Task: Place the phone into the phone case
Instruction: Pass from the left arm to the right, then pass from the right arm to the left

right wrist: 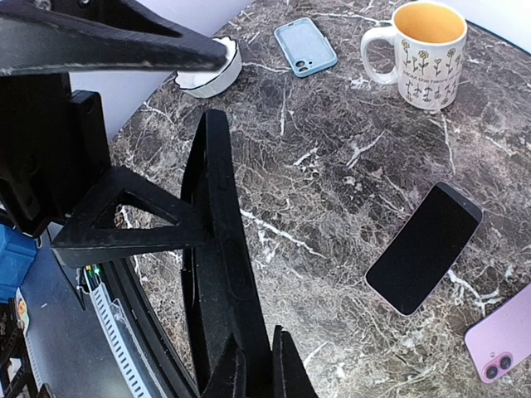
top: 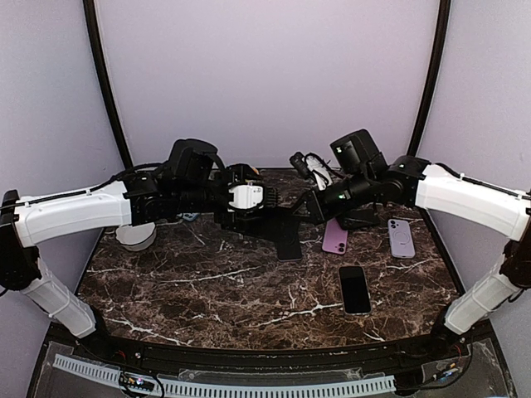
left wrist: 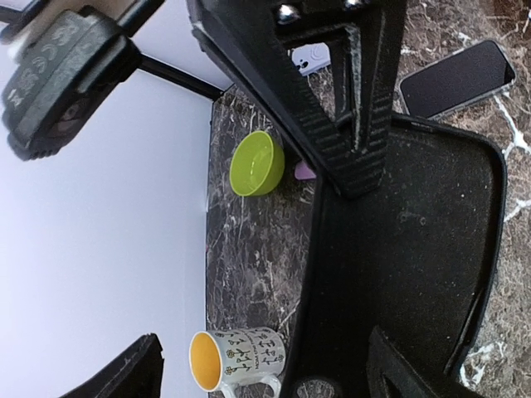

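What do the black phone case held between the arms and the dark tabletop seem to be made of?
The black phone case: probably soft rubber or silicone, matte; inner face dull and speckled, with a raised lip. The dark veined tabletop: marble or marble-look laminate, polished; white veins on brown-black, faint sheen.

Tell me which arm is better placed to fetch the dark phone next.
Left, probably: the left tool is open and empty, while the right tool is shut on the black case. The dark phone lies nearer the right, though.
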`<action>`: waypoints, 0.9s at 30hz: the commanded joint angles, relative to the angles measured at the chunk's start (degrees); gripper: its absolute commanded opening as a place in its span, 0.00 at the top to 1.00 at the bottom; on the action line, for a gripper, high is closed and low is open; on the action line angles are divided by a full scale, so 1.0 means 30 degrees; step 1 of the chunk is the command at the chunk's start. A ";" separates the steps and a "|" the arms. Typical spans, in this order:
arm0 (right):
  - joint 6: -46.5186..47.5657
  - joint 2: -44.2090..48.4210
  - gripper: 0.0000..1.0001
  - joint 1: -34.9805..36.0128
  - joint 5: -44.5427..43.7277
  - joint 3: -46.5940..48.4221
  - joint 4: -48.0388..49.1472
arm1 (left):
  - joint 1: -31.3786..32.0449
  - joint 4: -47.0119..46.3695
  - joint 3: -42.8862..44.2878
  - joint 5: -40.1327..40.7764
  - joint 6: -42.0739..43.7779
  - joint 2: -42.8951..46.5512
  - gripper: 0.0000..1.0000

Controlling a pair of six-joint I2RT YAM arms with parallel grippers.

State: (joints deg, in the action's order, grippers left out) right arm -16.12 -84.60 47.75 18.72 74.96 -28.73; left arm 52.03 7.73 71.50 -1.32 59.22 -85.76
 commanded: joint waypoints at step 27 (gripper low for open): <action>-0.1120 0.4557 1.00 0.0154 -0.1012 -0.3003 0.8805 | 0.0030 -0.6283 0.2368 -0.6603 -1.7681 0.2088 0.17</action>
State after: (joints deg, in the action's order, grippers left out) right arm -18.98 -72.49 47.77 14.59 67.59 -11.18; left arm 52.03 -5.45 77.45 -19.03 18.61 -79.59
